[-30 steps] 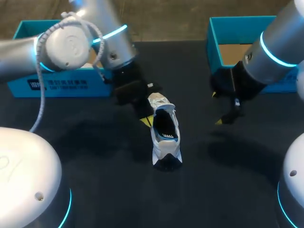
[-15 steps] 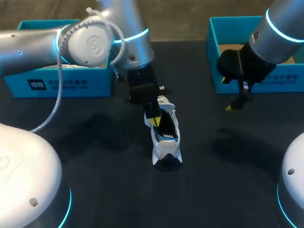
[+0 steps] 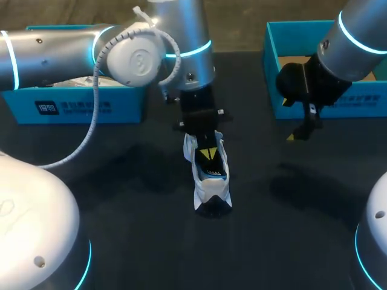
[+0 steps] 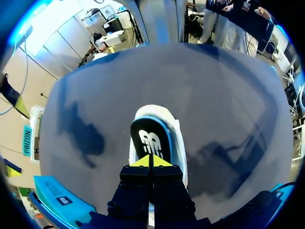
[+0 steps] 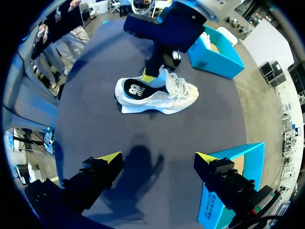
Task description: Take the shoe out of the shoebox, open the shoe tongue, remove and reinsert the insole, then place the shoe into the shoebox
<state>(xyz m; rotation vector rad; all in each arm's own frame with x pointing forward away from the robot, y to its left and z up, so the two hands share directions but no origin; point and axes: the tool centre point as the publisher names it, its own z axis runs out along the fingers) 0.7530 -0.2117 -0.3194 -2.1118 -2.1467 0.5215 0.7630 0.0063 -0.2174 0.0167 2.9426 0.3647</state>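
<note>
Left tool (image 4: 148, 162), in front of a blue box (image 3: 78, 107), has its tips pinched narrow on the insole (image 4: 151, 140) inside the shoe (image 3: 211, 181), which stands mid-worktop (image 3: 121, 229). Right tool (image 5: 157, 157) hangs wide open, clear of the shoe, beside the open shoebox (image 3: 290, 66).

The white woven cloth shoe (image 3: 211, 181) looks matt, its black insole (image 4: 150, 139) smooth. The teal cardboard shoebox (image 3: 271, 54) shows raw brown board inside. The dark surface (image 3: 133, 229) is matt, and the silver left arm (image 3: 54, 51) is glossy.
</note>
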